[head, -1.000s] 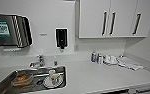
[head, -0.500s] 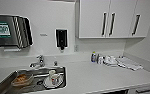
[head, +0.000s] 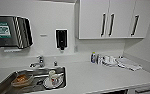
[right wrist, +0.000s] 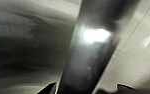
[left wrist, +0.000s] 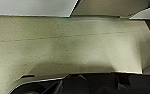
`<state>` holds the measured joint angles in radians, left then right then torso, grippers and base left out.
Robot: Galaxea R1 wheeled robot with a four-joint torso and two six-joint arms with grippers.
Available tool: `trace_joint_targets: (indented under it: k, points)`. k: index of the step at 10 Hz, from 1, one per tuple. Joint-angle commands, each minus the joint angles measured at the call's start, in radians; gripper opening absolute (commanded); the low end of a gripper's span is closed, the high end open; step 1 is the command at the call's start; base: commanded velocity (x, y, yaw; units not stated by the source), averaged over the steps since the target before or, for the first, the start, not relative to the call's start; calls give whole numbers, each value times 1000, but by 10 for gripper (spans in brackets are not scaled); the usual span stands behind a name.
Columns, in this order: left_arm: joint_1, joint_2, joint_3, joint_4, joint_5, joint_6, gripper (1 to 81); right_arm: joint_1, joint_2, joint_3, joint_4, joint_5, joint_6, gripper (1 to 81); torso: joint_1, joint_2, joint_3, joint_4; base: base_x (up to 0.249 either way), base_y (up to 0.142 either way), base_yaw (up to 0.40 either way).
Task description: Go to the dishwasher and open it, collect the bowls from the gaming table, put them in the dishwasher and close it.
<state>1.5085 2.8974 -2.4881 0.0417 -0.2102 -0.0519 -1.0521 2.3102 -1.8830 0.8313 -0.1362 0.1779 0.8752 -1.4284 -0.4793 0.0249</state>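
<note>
I face a white kitchen counter [head: 98,77] with a steel sink [head: 6,83] set into its left part. The dishwasher, the bowls and the gaming table are out of view. A brownish dish [head: 21,79] and a white cup [head: 51,75] on other crockery lie in the sink. The left wrist view looks down on a pale speckled floor [left wrist: 66,45], with dark robot parts [left wrist: 96,83] along one edge. In the right wrist view a blurred dark bar [right wrist: 91,50] with a glare spot crosses the floor.
White wall cabinets [head: 111,18] with black handles hang at the upper right. A paper towel dispenser [head: 11,32] and a black soap dispenser [head: 61,38] are on the wall. Bottles [head: 94,58] and cloths [head: 127,63] lie at the counter's back right. A black handle [head: 143,89] shows below the counter edge.
</note>
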Motion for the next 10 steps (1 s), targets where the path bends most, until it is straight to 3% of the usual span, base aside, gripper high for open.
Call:
trace_joint_targets:
  k: [1, 5, 10]
  points:
    - [-64, -9, 6, 14, 32, 6, 811, -76, 71, -68, -176, -39, -38, 811, 0, 0, 0, 0, 0, 0, 0]
    - [-64, -9, 6, 14, 31, 6, 811, -107, 99, -77, -258, -20, -40, 811, -4, -1, 1, -2, 0, 0, 0]
    - [-64, -13, 6, 14, 22, 6, 811, -142, 145, -97, -279, 20, -52, 811, -4, -1, 1, -3, 0, 0, 0]
